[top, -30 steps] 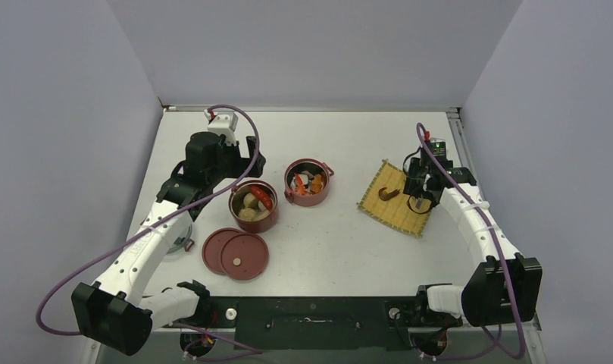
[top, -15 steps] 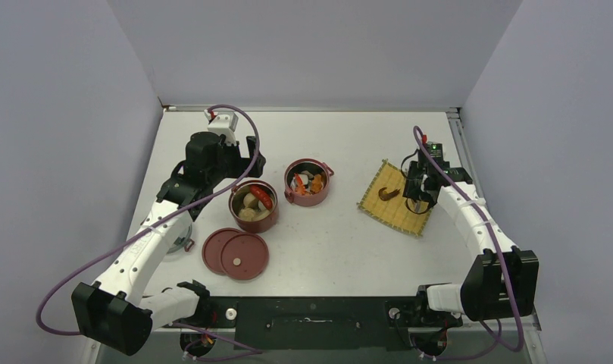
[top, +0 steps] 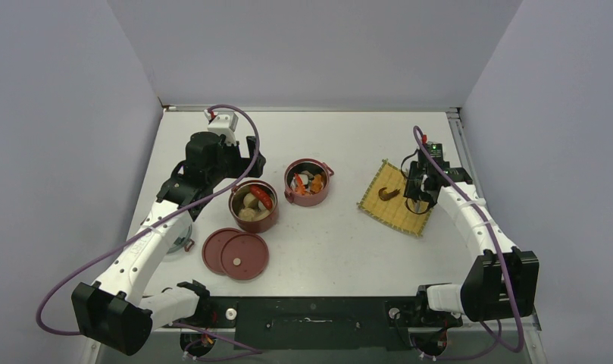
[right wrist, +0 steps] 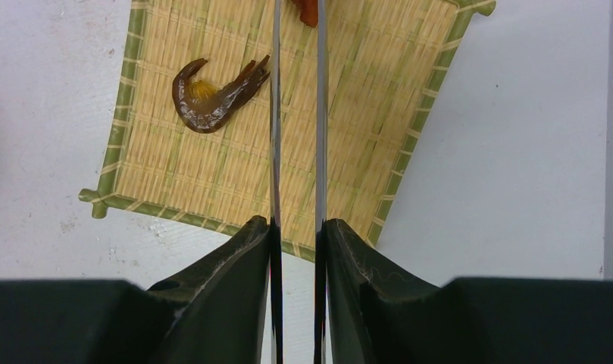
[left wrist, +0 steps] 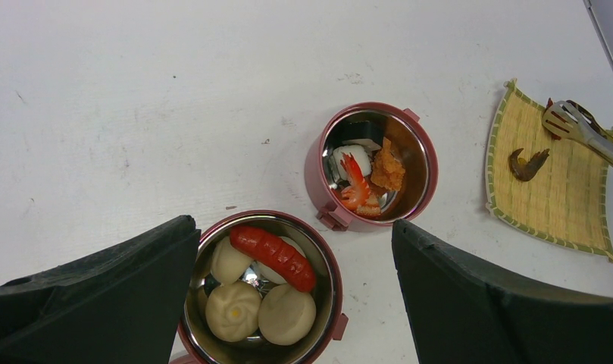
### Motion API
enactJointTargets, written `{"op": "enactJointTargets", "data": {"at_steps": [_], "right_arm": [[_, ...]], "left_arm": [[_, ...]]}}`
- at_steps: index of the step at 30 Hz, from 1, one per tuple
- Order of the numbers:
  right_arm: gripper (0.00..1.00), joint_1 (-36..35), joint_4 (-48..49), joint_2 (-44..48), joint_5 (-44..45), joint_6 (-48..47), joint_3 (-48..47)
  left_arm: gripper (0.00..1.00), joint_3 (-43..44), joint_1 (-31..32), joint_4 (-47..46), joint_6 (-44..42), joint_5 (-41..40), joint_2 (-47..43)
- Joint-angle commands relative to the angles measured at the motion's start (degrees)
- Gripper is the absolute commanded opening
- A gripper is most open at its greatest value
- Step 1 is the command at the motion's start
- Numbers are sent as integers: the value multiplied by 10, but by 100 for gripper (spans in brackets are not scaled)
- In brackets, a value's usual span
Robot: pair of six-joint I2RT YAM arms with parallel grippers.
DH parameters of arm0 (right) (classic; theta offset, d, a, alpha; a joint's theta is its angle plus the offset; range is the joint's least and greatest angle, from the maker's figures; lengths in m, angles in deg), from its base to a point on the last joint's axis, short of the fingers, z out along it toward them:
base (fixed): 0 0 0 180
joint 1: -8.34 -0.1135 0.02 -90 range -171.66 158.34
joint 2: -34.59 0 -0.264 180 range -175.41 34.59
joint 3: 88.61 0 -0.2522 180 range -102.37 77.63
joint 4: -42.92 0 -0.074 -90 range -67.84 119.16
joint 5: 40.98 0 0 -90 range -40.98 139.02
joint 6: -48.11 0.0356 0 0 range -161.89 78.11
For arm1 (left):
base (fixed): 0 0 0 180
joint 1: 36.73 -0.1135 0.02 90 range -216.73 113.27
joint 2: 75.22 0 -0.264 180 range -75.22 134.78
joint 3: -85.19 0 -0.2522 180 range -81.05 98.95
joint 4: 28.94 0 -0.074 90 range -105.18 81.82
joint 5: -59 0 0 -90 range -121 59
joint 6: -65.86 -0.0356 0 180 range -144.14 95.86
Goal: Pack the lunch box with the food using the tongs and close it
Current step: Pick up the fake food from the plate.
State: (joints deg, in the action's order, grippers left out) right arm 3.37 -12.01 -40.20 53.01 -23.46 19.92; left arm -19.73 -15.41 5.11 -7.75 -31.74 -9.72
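The lunch box stands as two open dark-red bowls. The left bowl (top: 253, 206) holds pale round balls (left wrist: 229, 311) and a red sausage (left wrist: 273, 256). The right bowl (top: 308, 183) holds orange and white bits (left wrist: 367, 171). Two flat lids (top: 236, 254) lie in front of the left bowl. My left gripper (left wrist: 294, 227) hangs open over the left bowl, holding nothing. My right gripper (right wrist: 297, 227) is shut on the silver tongs (right wrist: 276, 114) above the yellow mat (right wrist: 364, 114). The tongs' arms are squeezed close, with a red piece (right wrist: 309, 10) at their tips. A brown shrimp-like piece (right wrist: 216, 95) lies on the mat.
The mat (top: 396, 199) sits at the right of the white table, under my right gripper (top: 418, 188). Grey walls close in the table on the left, back and right. Purple cables loop over both arms.
The right gripper has squeezed the tongs narrower over the mat. The left arm has not moved.
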Motion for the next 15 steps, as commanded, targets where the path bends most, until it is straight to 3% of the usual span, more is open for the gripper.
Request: {"op": "enactJointTargets", "data": {"at_steps": [1,15], "right_arm": [[15,-9,7,23,7,-5,-17],[7,-72,-30,41,27,4,-65]], "left_arm": [[99,5,3,-27,8,7,-5],[99,4,3,-27,8,7,-11]]}}
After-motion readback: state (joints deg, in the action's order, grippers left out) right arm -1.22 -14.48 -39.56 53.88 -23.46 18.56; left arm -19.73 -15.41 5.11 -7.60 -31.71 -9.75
